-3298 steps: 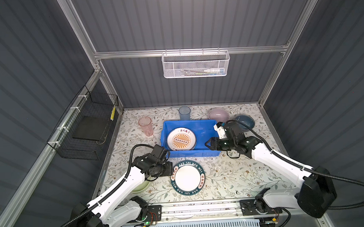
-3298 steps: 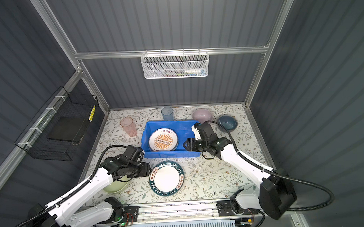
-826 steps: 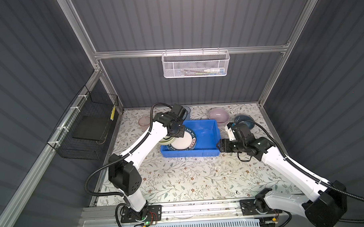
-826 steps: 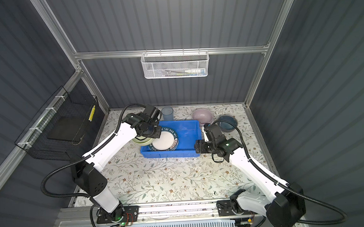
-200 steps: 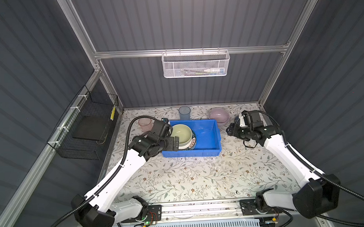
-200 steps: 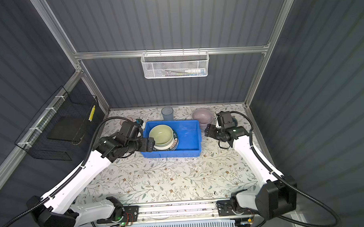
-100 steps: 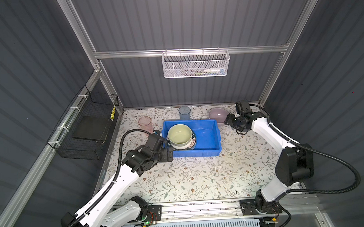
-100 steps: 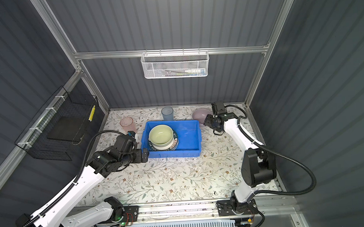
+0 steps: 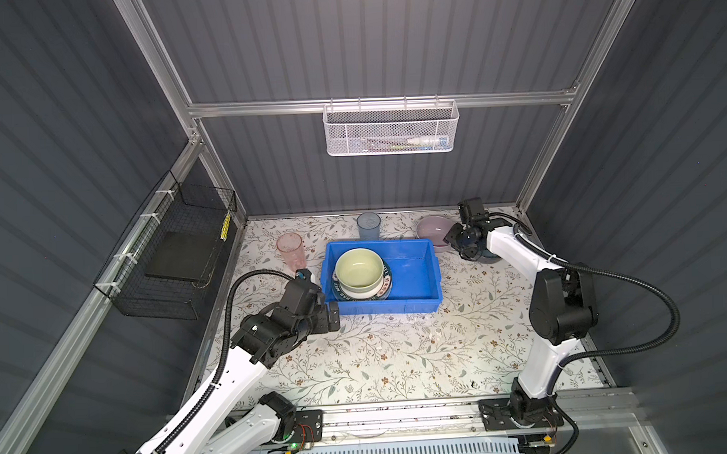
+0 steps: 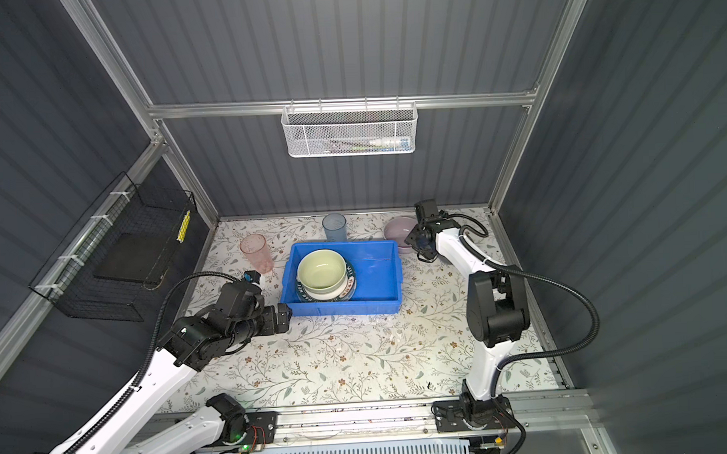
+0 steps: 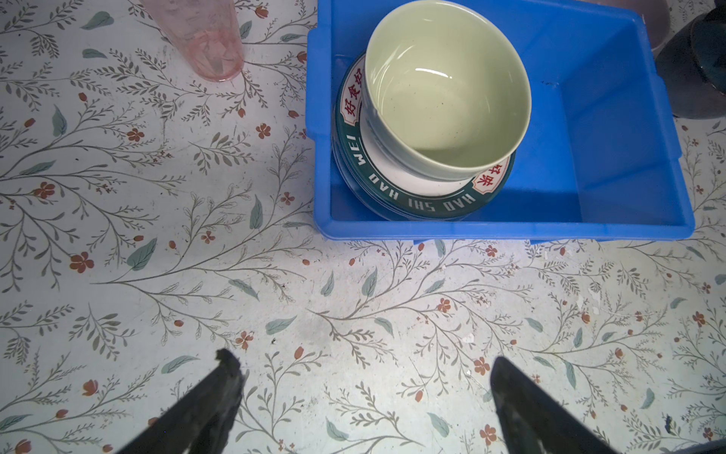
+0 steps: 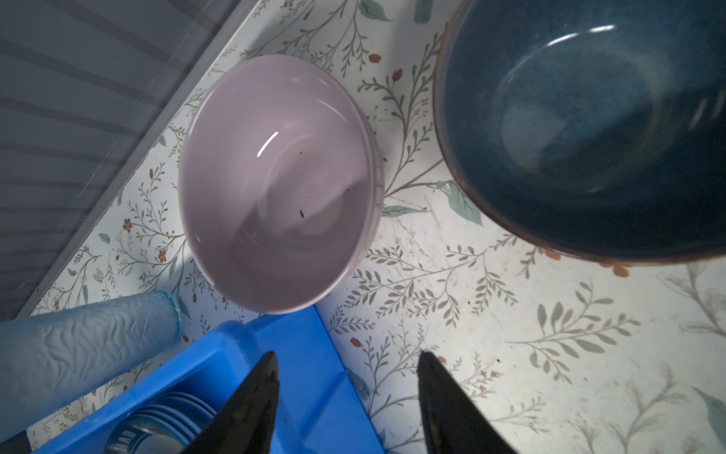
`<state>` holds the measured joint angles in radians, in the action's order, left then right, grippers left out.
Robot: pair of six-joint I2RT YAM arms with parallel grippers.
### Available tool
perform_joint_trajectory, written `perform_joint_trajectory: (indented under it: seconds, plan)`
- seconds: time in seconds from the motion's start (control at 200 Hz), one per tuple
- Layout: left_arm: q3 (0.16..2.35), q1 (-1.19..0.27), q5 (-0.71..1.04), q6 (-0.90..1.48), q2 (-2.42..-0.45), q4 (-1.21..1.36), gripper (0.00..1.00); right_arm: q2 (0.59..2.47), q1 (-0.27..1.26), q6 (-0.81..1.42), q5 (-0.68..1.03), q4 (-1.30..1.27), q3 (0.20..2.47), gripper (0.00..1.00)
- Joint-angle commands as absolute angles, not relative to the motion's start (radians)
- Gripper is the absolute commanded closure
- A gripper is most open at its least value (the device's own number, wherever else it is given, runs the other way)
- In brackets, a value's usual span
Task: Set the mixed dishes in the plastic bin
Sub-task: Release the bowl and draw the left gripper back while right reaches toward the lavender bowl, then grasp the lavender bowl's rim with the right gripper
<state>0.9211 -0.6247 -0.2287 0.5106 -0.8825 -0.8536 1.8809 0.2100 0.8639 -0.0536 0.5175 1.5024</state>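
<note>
- Toward the back edge of the table [image 9: 399, 351], about midway between its left and right edges, sits the plastic bin [image 9: 413, 276].
- Inside the bin's left half, a green bowl [image 9: 359, 272] stands upright on a plate with a dark lettered rim [image 11: 412, 196]. More plate edges show beneath that plate.
- A pink bowl [image 9: 432, 229] stands upright on the table, just beside the bin's back right corner.
- A dark-blue bowl [image 12: 589, 118] stands near the pink bowl, on the side toward the table's right edge and apart from it. The right arm hides most of it in both top views.
- A blue tumbler [image 9: 369, 225] stands upright just behind the bin's back wall.
- A pink tumbler [image 9: 291, 249] stands upright off the bin's back left corner, toward the table's left edge.
- The left gripper [image 11: 363, 361] hovers over bare table near the bin's front left corner, with its jaws spread wide and nothing between them.
- The right gripper [image 12: 349, 355] hangs over the bin's back right corner, close to the pink bowl. Its jaws stand apart and grasp nothing.
- A white mesh basket [image 9: 391, 131] hangs on the back wall, and a black wire basket [image 9: 175, 251] on the left wall.
</note>
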Motion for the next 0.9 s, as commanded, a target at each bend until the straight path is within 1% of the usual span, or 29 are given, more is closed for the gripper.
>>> perform_joint_trajectory:
  seconds: [0.0, 0.31, 0.665, 0.896]
  plan:
    - [0.914, -0.618, -0.238, 0.527, -0.868, -0.889, 0.00, 1.918, 0.209, 0.931, -0.070, 0.496, 1.539, 0.43]
    - [0.918, -0.618, -0.245, 0.522, -0.844, -0.918, 0.00, 2.014, 0.206, 0.979, -0.048, 0.465, 1.584, 0.49]
    - [0.932, -0.618, -0.258, 0.529, -0.839, -0.933, 0.00, 2.070, 0.204, 1.019, -0.023, 0.426, 1.573, 0.51]
    - [0.937, -0.618, -0.272, 0.547, -0.832, -0.955, 0.00, 2.099, 0.201, 1.039, -0.004, 0.397, 1.557, 0.57]
